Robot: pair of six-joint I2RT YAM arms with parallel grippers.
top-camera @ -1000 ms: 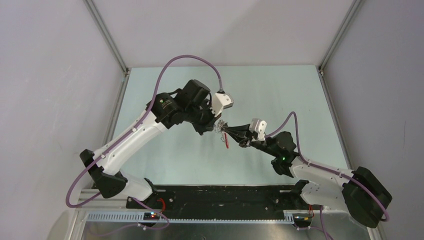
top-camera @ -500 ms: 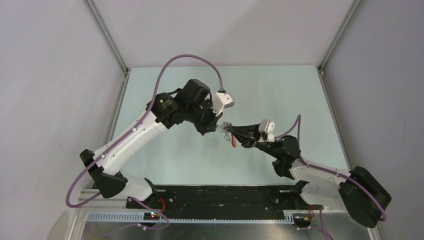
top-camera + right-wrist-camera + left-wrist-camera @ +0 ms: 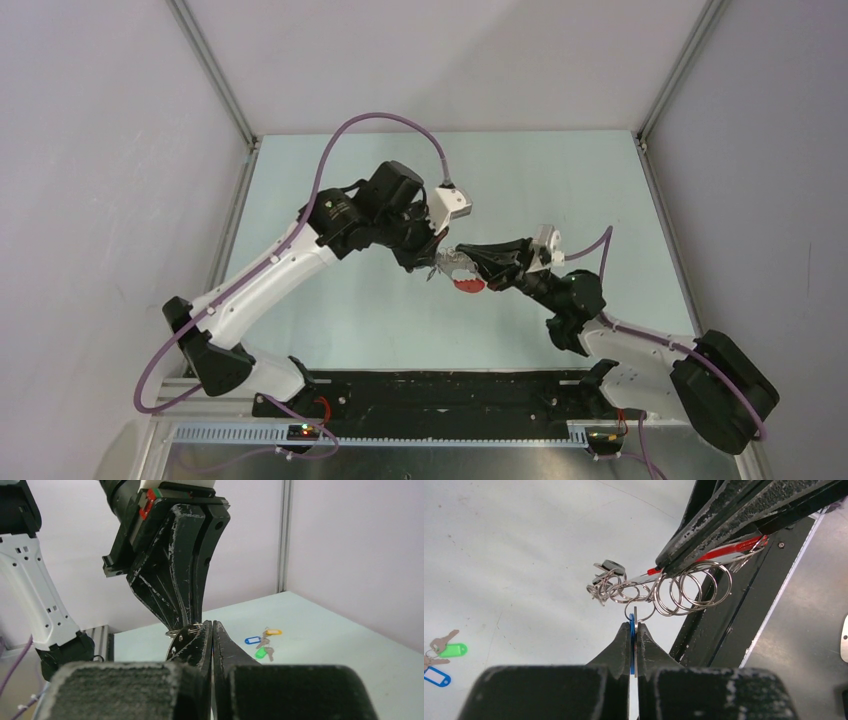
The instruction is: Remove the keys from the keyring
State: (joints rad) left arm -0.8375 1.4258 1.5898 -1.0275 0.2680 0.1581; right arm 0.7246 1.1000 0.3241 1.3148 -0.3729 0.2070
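Note:
The keyring (image 3: 696, 585), a chain of thin silvery rings with a stiff red piece (image 3: 729, 549), hangs in the air between both grippers. My right gripper (image 3: 212, 624) is shut on the keyring at the red piece; its black fingers (image 3: 724, 525) cross the top right of the left wrist view. My left gripper (image 3: 634, 625) is shut on a silvery key with a blue tag (image 3: 631, 640) that hangs from a small ring. More keys (image 3: 606, 570) bunch at the chain's left end. In the top view the left gripper (image 3: 437, 262) and right gripper (image 3: 468, 262) meet tip to tip, with the red piece (image 3: 466, 285) below.
A separate cluster of keys with orange, blue and green tags (image 3: 262, 642) lies on the pale table (image 3: 560, 190); it also shows in the left wrist view (image 3: 444, 652). A black rail (image 3: 450, 395) runs along the near edge. Grey walls enclose the table.
My right gripper has moved right and turned. The red piece has swung from hanging down to lying flatter under the grippers. My left gripper has followed a little to the right, still holding.

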